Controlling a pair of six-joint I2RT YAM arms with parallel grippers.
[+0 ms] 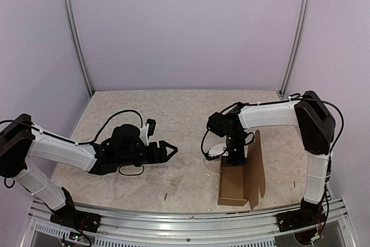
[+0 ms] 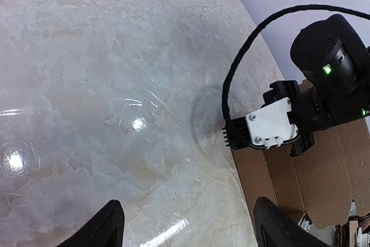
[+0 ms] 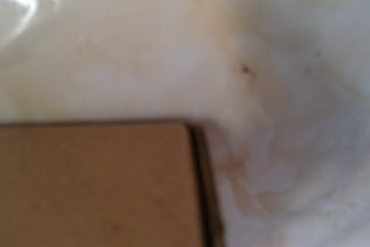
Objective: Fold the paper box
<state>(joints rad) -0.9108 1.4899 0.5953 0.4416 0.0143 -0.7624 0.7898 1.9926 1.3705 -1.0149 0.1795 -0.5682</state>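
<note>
The paper box [image 1: 232,185] is brown cardboard, lying at the front right of the table with one panel [image 1: 255,166] standing upright along its right side. My right gripper [image 1: 234,160] points straight down onto the box's far end. Its fingers do not show in the right wrist view, which is blurred and holds only a corner of the box [image 3: 98,183] close up. My left gripper [image 1: 168,151] is open and empty, low over the table and well left of the box. In the left wrist view its gripper [image 2: 191,229] faces bare table, with the box [image 2: 300,183] off to the right.
The table [image 1: 173,114] is pale and marbled, with purple walls behind and metal posts at the back corners. A metal rail [image 1: 191,221] runs along the near edge. The right arm's wrist with its white camera [image 2: 270,123] hangs over the box.
</note>
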